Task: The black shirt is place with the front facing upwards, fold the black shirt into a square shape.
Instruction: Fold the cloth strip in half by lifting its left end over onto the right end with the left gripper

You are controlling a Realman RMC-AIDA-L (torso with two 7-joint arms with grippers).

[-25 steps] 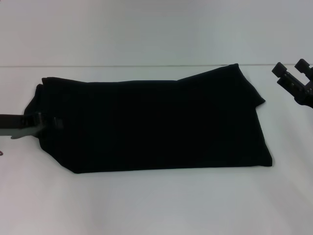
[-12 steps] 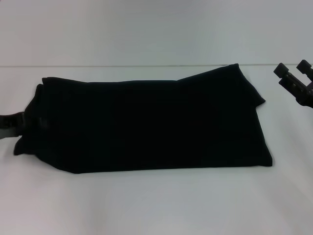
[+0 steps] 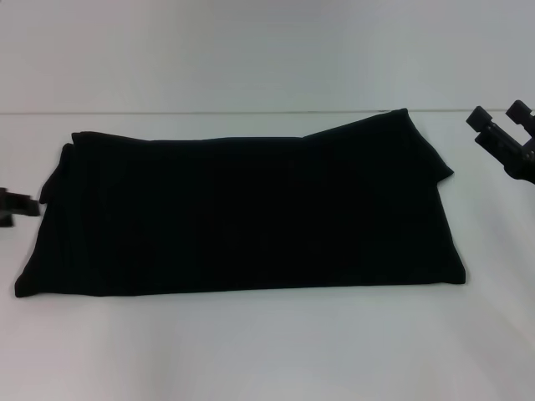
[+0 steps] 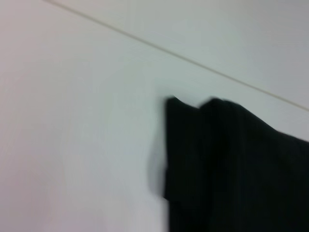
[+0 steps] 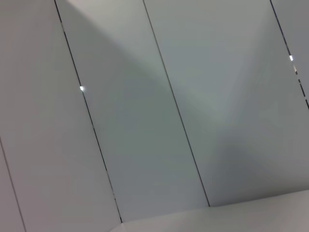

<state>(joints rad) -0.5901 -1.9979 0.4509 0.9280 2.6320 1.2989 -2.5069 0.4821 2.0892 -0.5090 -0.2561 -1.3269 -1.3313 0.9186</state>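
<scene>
A plain white counter runs back to a pale wall, with a thin seam line where the two meet, and the black shirt lies across the middle of it as a long folded band, its length running from the counter's left side towards the right. No print or label shows, so the front appears to be folded inside. The left tool sits at the counter's left edge, just beside the shirt's left end and apart from the cloth; only a sliver of it shows and I cannot tell whether it is spread or closed. The right tool hovers near the far right corner of the counter, its fingers spread and holding nothing, clear of the shirt. The band is not yet a square, so a fold along its length seems to be left. The risks lie in the uneven ends: the far right corner of the shirt juts out as a flap, and the left end, seen in the left wrist view, shows stepped, stacked layers. A tool pinching only the top layer there would likely peel the stack open, and lifting one end alone could drag the band askew, leaving a crooked result.
</scene>
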